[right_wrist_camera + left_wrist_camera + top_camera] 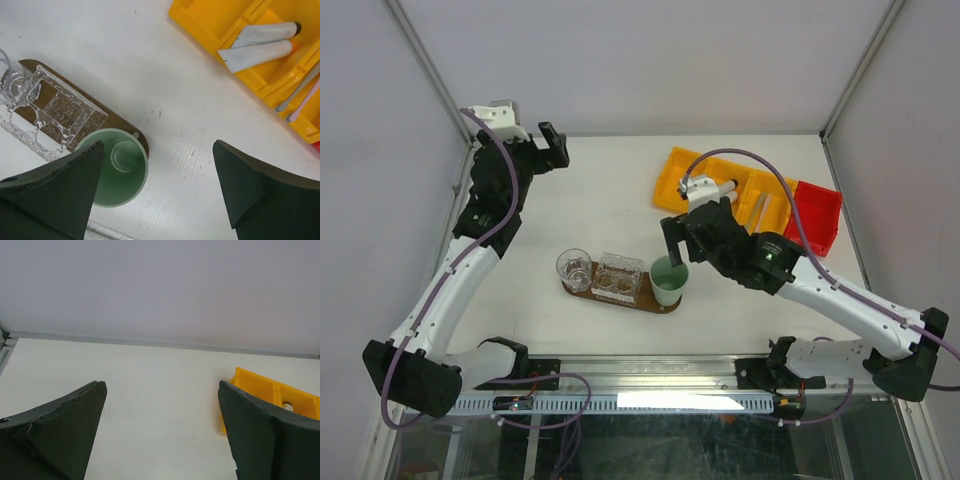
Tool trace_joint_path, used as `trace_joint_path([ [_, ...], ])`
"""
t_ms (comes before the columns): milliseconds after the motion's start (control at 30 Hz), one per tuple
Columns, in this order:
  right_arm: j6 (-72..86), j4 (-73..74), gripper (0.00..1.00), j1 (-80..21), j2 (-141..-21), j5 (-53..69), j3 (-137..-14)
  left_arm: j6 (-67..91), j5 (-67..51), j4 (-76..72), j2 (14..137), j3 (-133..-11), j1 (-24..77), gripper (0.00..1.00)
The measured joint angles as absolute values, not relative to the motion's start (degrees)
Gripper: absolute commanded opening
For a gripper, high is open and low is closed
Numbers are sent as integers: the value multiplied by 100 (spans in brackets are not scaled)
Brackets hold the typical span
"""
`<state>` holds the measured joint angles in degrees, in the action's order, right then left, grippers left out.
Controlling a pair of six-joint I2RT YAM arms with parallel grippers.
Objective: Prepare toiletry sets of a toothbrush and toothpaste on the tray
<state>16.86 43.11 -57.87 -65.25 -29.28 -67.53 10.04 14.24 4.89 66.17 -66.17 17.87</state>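
Now right fingers (60, 195) wide, empty, just by cup (122, 167); tubes (260, 50) lie in bin (200, 20), long axes along finger gap. Right arm nearer; left fingers (60, 435) wide, empty.

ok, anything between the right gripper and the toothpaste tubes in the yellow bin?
Nothing visible. The right gripper is open by the mint-green cup; only tabletop separates it from the yellow bin, where both white tubes lie uncovered.
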Motion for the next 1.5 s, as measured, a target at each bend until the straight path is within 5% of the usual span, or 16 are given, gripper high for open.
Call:
trace_joint_path([
  [300, 1059, 3929, 99, -5009, -6591, -2888, -7144, 956, 1846, 215, 6388, -6455, 1787, 99],
  [733, 1173, 3089, 99, -1881, -6700, -1756, -6619, 913, 2062, -128, 6176, -6123, 1787, 99],
  [1000, 1640, 2502, 90, -694, -7098, -836, -6246, 941, 1883, -176, 6178, -6123, 1787, 99],
  [1300, 1815, 2383, 69, -272, -8167, -401, -6272, 1013, 1485, -172, 6250, -6125, 1787, 99],
  [1500, 1837, 2250, 70, -193, -8458, 154, -6318, 1170, 1181, -165, 6270, -6125, 1787, 99],
])
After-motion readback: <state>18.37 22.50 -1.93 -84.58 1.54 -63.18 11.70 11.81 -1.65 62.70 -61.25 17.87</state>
